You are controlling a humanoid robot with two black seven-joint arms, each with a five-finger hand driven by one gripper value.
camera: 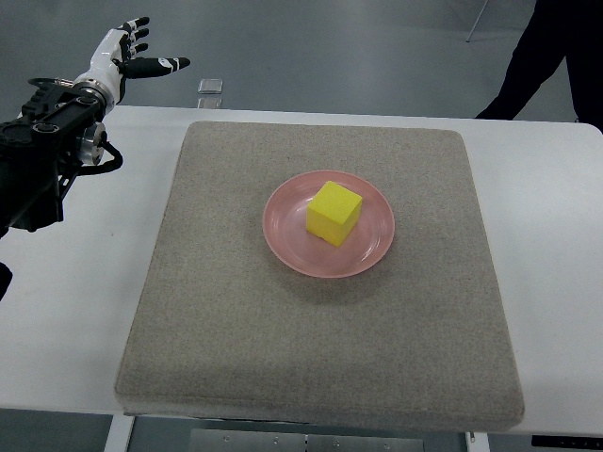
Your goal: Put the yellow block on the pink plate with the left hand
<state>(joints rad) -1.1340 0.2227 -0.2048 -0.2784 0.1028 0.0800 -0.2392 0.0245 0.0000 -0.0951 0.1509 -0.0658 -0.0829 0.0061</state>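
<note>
A yellow block (334, 213) rests on the pink plate (285, 231), near its middle, on a grey mat. My left hand (135, 52) is raised at the top left, beyond the table's far edge and well away from the plate. Its fingers are spread and hold nothing. The right hand does not show.
The grey mat (236, 330) covers most of the white table (66, 311). A small clear object (210, 87) lies on the floor past the table's far edge. A person in dark clothing (546, 56) stands at the top right corner.
</note>
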